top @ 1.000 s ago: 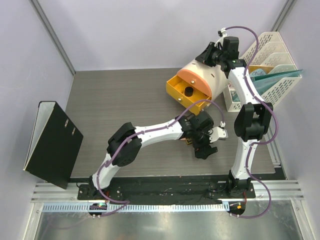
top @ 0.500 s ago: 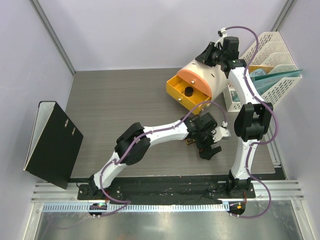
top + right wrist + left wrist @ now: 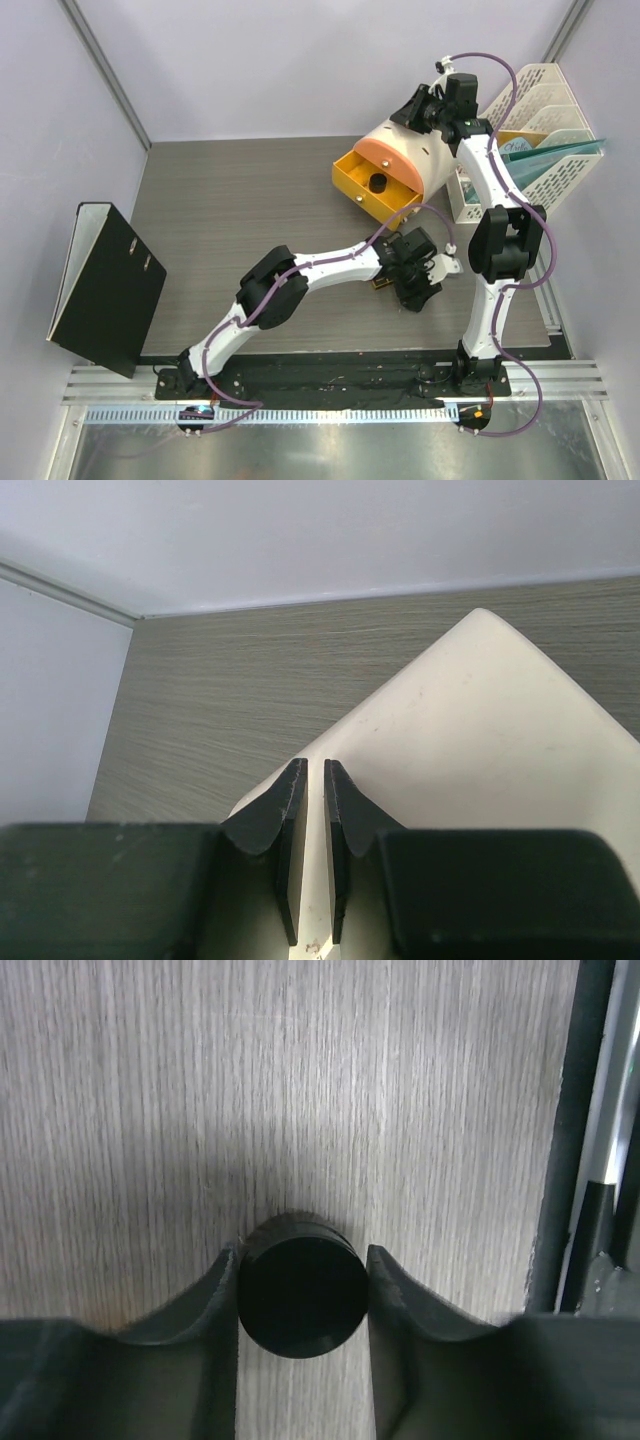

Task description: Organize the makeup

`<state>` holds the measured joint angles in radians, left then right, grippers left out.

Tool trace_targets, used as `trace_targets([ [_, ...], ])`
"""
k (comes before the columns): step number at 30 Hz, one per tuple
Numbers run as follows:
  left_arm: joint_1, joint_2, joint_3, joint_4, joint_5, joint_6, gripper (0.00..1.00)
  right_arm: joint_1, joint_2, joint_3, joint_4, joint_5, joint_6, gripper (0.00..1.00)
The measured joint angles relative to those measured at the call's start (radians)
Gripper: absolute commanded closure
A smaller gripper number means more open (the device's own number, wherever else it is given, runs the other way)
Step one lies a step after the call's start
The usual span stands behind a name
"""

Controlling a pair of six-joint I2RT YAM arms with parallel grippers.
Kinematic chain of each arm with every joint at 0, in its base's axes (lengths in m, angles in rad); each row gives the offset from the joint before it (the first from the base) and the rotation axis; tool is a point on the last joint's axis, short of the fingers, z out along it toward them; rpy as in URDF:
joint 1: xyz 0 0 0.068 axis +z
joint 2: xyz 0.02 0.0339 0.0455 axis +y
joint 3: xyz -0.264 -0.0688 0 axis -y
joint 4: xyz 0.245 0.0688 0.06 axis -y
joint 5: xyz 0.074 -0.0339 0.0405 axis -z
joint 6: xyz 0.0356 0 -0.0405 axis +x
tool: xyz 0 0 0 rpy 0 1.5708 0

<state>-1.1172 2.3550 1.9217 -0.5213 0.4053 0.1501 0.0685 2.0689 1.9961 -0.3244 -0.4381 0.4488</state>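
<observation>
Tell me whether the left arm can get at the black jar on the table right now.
Probably yes: the left gripper straddles the jar on the table, its fingers seemingly touching both sides, and nothing sits between them and it.

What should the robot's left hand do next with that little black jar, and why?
Probably lift it straight up a little. The left hand has its fingers looking pressed against both sides of the black jar, which sits on the table. The yellow drawer is open, with another black jar inside, so that seems a likely place for it.
</observation>
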Motion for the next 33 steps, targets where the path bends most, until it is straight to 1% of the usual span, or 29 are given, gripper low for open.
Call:
trace_targets([
  [1, 0.000, 0.000, 0.003, 0.000, 0.000, 0.009, 0.95, 0.000, 0.000, 0.000, 0.000, -0.001, 0.000, 0.81],
  [2, -0.001, 0.000, 0.004, -0.003, 0.000, 0.011, 1.00, 0.000, 0.000, 0.000, 0.000, -0.002, 0.000, 0.81],
  [7, -0.001, 0.000, 0.018, -0.045, -0.008, 0.019, 1.00, 0.000, 0.000, -0.002, 0.002, -0.002, 0.000, 0.81],
  [11, -0.001, -0.020, 0.007, -0.068, -0.048, 0.022, 1.00, 0.000, 0.000, -0.004, 0.005, -0.002, 0.000, 0.81],
  [15, -0.001, -0.102, -0.034, -0.086, -0.107, 0.028, 1.00, 0.000, -0.001, -0.004, 0.005, -0.002, 0.000, 0.81],
  [19, 0.004, -0.231, -0.041, -0.082, -0.190, 0.031, 1.00, 0.000, -0.001, -0.005, 0.006, -0.002, 0.000, 0.81],
  [22, 0.014, -0.333, -0.044, -0.041, -0.257, 0.014, 1.00, 0.000, -0.004, -0.010, 0.011, -0.001, 0.000, 0.81],
  [25, 0.039, -0.430, -0.052, 0.041, -0.328, -0.013, 1.00, 0.000, -0.005, -0.011, 0.010, -0.001, 0.000, 0.81],
  [27, 0.064, -0.468, -0.053, 0.101, -0.375, -0.036, 1.00, 0.000, -0.005, -0.011, 0.010, -0.001, 0.000, 0.81],
  [30, 0.119, -0.474, -0.016, 0.158, -0.440, -0.075, 1.00, 0.000, -0.005, -0.011, 0.010, -0.001, 0.000, 0.81],
  [33, 0.190, -0.420, 0.051, 0.167, -0.485, -0.120, 1.00, 0.000, -0.006, -0.012, 0.011, -0.001, 0.000, 0.81],
])
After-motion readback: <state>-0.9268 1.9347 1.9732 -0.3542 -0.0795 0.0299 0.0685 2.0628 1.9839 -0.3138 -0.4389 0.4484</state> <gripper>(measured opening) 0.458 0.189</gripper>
